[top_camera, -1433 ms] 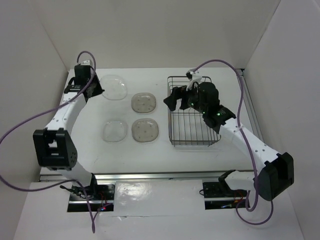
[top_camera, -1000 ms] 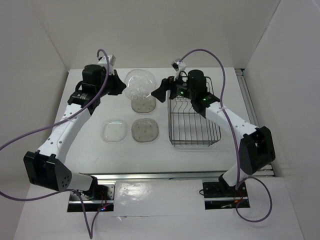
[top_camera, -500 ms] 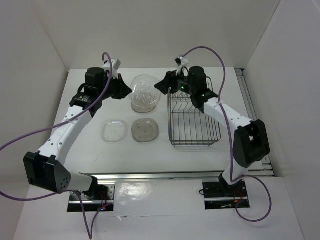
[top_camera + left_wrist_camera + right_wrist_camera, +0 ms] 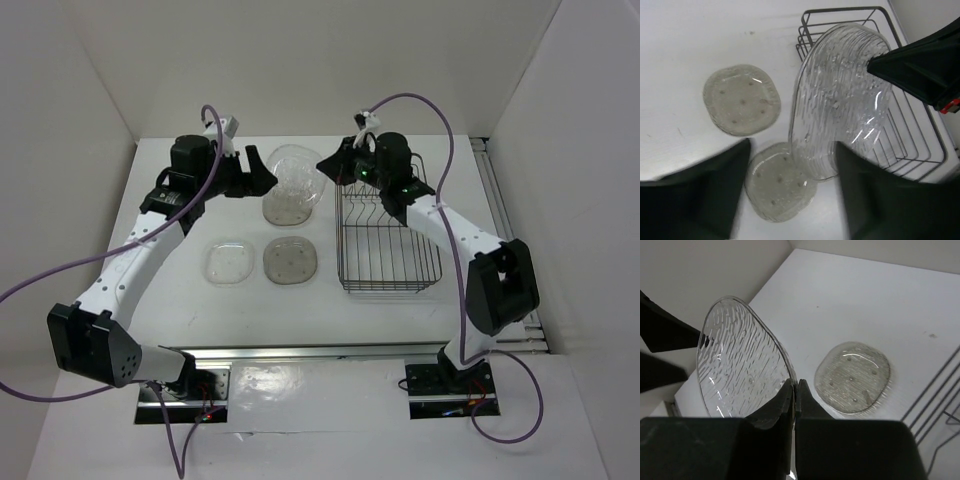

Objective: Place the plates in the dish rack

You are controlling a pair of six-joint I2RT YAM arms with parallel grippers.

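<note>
A clear ribbed plate [image 4: 298, 172] hangs on edge above the table between both arms. My right gripper [image 4: 325, 165] is shut on its rim; the right wrist view shows the jaws [image 4: 796, 387] pinching the edge of the plate [image 4: 740, 360]. My left gripper [image 4: 262, 180] is open, and its fingers stand either side of the plate [image 4: 842, 100] without gripping it. On the table lie a smoky plate [image 4: 288, 207] partly under the held one, another smoky plate [image 4: 291, 261] and a clear plate [image 4: 228, 262]. The dark wire dish rack [image 4: 388, 235] stands to the right with no plates in it.
White walls close in the table at the back and both sides. The rack's near corner [image 4: 812, 30] lies just behind the held plate in the left wrist view. Purple cables loop above both arms.
My left gripper has let go of the clear plate and opened wide. My right gripper has shut on the plate's rim. The plate has shifted slightly right.
</note>
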